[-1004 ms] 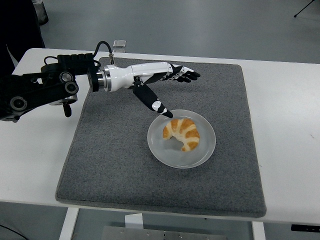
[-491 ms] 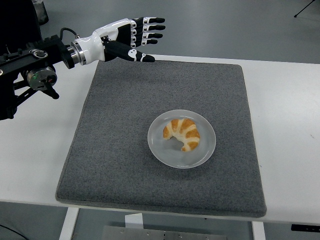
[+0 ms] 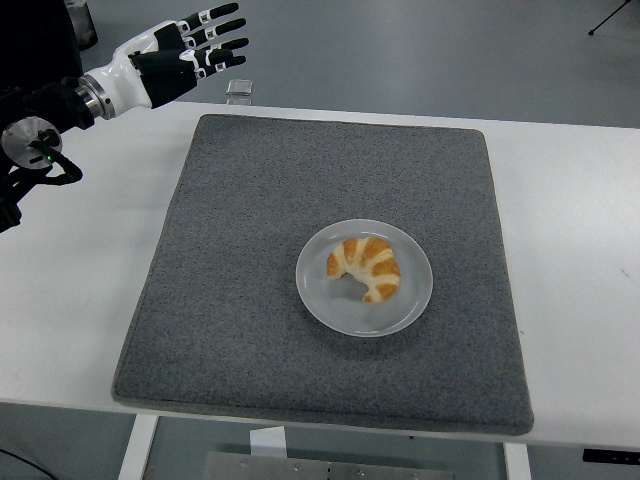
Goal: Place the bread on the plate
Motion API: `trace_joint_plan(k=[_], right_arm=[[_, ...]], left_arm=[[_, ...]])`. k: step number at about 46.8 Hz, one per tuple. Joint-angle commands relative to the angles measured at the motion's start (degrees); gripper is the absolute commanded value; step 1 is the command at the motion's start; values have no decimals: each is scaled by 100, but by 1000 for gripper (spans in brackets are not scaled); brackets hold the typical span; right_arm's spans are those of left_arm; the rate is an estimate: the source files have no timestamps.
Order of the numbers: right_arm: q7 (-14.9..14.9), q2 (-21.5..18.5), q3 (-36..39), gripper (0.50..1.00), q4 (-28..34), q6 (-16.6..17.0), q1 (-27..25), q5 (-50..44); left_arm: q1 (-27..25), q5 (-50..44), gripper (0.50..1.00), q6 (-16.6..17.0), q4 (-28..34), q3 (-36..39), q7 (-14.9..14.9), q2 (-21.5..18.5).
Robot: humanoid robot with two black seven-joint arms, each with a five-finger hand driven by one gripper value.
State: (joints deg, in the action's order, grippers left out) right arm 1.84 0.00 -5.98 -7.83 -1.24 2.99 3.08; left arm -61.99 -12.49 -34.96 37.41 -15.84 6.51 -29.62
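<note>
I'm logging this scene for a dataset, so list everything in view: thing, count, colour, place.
croissant: one, golden brown with pale stripes, lying on the plate
plate: one, translucent white, round, on the mat right of its centre
mat: one, dark grey, rectangular, covering the middle of the table
table: one, white, filling most of the view
small clear object: one, at the table's far edge just beyond the mat; too small to identify
floor: grey, beyond the table
left hand: one, white and black, fingers spread and holding nothing, raised above the table's far left corner
left arm: one, black, entering from the left edge
</note>
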Motion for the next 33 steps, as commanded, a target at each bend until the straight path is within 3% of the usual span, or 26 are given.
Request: trace_joint_plan(k=[1, 11, 33], right_arm=[[1, 0, 0, 952, 1, 1, 0, 0], [1, 0, 0, 954, 1, 1, -9, 0], [1, 0, 0, 952, -8, 36, 0, 9]], left_arm=[[55, -517, 999, -4, -32, -7, -386, 9], [266, -1309, 1000, -4, -50, -182, -853, 9], [670, -1335, 1000, 16, -76, -701, -915, -26]])
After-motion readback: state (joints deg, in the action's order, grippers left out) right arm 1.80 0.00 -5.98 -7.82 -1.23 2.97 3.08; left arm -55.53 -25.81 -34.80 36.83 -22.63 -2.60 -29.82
